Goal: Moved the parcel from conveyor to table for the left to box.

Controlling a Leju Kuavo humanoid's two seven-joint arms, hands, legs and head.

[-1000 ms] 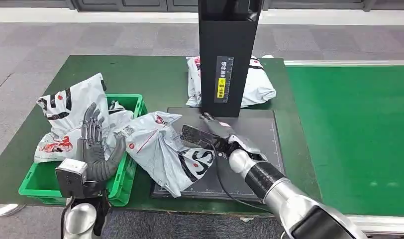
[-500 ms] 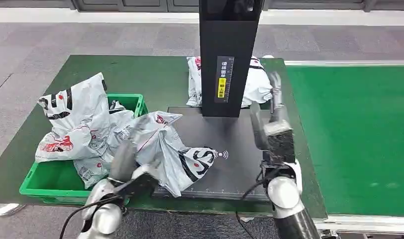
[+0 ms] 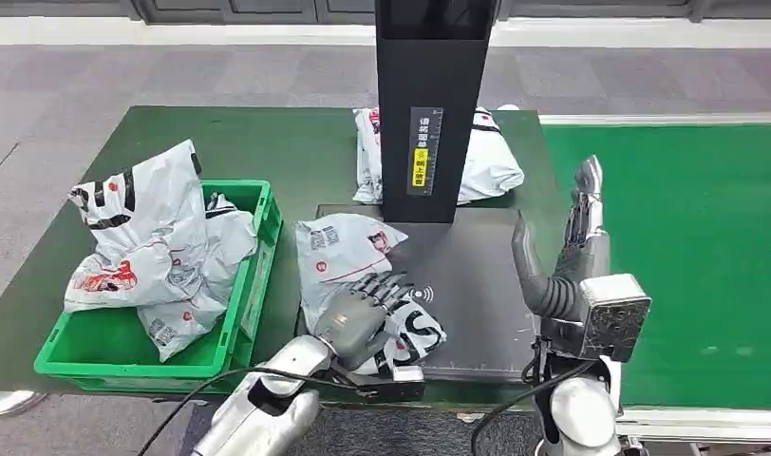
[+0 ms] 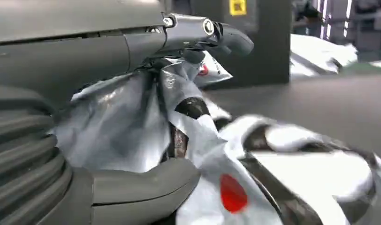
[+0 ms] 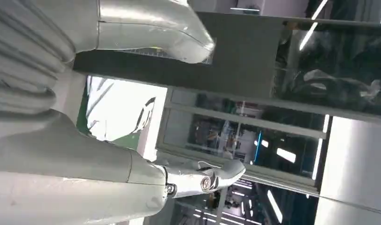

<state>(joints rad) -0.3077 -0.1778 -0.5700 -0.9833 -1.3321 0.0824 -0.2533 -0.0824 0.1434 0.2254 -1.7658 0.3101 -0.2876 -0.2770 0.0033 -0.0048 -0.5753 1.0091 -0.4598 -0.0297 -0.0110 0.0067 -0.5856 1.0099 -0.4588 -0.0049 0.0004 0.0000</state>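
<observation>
Grey floor surrounds a green table [image 3: 296, 142], with a bright green conveyor [image 3: 686, 247] along its right side. On the table lies a flat black platform [image 3: 477, 285], and a tall black column [image 3: 429, 114] with a yellow label rises from its far edge. A green crate [image 3: 78, 347] at the table's left holds several grey plastic mail bags [image 3: 154, 237], and another bag [image 3: 491, 161] lies behind the column. The parcel [image 3: 348, 252], a grey bag with black lettering and red marks, rests on the platform's left part, just beside the crate. The left hand [image 3: 363, 318] lies on the parcel's near end, its fingers and thumb open against the crumpled plastic; the left wrist view shows the thumb [image 4: 146, 180] pressed under a fold. The right hand [image 3: 572, 256] stands upright at the platform's right edge, fingers spread and holding nothing.
</observation>
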